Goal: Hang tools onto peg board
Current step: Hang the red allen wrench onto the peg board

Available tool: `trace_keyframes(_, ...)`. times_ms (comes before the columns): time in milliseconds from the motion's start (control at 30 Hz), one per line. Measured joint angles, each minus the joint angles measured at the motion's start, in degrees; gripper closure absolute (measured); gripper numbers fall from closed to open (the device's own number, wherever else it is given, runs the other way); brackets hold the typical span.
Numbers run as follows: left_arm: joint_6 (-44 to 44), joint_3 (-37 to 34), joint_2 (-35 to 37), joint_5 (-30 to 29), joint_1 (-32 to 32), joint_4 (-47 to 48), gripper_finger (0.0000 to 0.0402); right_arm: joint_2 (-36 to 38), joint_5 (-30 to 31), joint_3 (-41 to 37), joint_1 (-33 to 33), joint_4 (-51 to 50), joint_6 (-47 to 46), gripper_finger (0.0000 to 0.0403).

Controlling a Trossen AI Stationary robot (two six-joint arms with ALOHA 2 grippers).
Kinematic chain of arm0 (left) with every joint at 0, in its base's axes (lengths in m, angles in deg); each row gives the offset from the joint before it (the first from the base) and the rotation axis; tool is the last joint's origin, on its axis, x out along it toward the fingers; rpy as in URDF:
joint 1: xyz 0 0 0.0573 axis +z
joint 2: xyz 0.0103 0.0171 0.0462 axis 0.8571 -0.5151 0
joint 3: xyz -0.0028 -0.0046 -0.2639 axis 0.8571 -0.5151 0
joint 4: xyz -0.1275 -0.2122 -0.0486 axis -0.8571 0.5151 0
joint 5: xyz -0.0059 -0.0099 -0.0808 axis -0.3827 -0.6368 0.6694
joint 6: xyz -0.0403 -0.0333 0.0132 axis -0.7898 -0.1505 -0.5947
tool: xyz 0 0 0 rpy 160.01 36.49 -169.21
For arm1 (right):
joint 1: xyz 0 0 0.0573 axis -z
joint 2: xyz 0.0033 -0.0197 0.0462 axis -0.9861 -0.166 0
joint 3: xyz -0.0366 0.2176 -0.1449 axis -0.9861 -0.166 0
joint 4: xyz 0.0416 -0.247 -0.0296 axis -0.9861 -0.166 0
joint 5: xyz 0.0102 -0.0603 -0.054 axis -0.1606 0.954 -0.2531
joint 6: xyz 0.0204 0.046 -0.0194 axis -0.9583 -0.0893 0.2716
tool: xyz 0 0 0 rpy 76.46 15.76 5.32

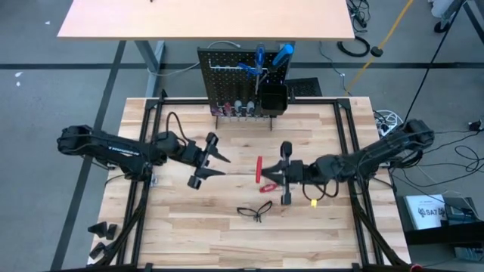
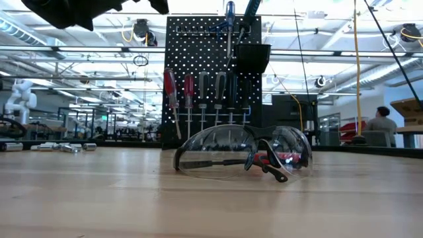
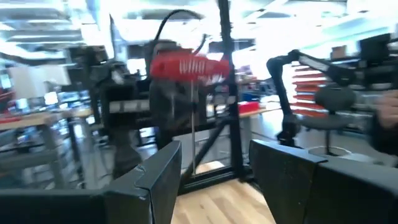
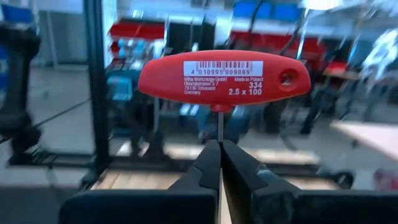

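Observation:
The black peg board (image 1: 234, 79) stands upright at the table's far edge, with a row of red- and grey-handled tools (image 2: 198, 92), blue screwdrivers (image 1: 261, 57) and a black bin (image 1: 272, 98) on it. My right gripper (image 1: 274, 175) is at mid-table, shut on a red T-handled hex key (image 4: 224, 78). My left gripper (image 1: 215, 166) is open and empty a little to its left, facing it; the key shows beyond its fingers (image 3: 189, 67). Black-framed clear glasses (image 1: 255, 211) lie on the table near the front, also in the low view (image 2: 244, 152). My right gripper pinches the hex key's thin metal shaft (image 4: 219, 127) between its two fingers, just below the red handle. The fingers come level from the table's right and lie across the shaft. The key is lifted clear of the table, its red cross handle (image 1: 259, 171) at the top.
A black frame (image 1: 151, 143) runs along the table's sides. Small dark pieces (image 1: 102, 230) lie off the near left corner, and a small yellow piece (image 1: 312, 202) lies under the right arm. Bare wood lies between the grippers and the peg board.

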Motion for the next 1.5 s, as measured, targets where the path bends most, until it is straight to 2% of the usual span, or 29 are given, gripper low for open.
trace_keyframes(100,0.0,1.1,-2.1,-3.5,-0.5,-0.7,0.0205,-0.2,-0.2,0.0,2.0,1.5,1.0,0.0403)
trace_keyframes(233,0.0,4.2,-5.9,-5.4,-1.1,-0.8,0.0205,-1.4,-2.0,0.0,4.3,2.2,0.4,0.0403)
trace_keyframes(567,-1.2,9.1,-15.5,-5.9,-1.2,-0.8,0.0205,-6.2,-3.3,0.0,5.0,7.5,0.8,0.0403)
trace_keyframes(867,-1.5,11.3,-18.6,-4.1,-1.2,0.1,0.0211,-8.3,-3.2,0.0,5.0,9.1,0.9,0.0403)
trace_keyframes(1033,-1.4,11.3,-18.6,-4.0,-1.2,1.3,0.0266,-8.2,-3.1,0.0,5.0,9.0,1.4,0.0403)
trace_keyframes(1233,-1.0,11.3,-18.5,-3.5,-1.2,1.2,0.0385,-8.2,-2.8,0.0,5.0,9.0,1.3,0.0403)
trace_keyframes(1500,-1.0,11.3,-18.5,-3.3,-1.2,1.3,0.0396,-8.2,-2.8,0.0,5.0,8.2,1.1,0.0400)
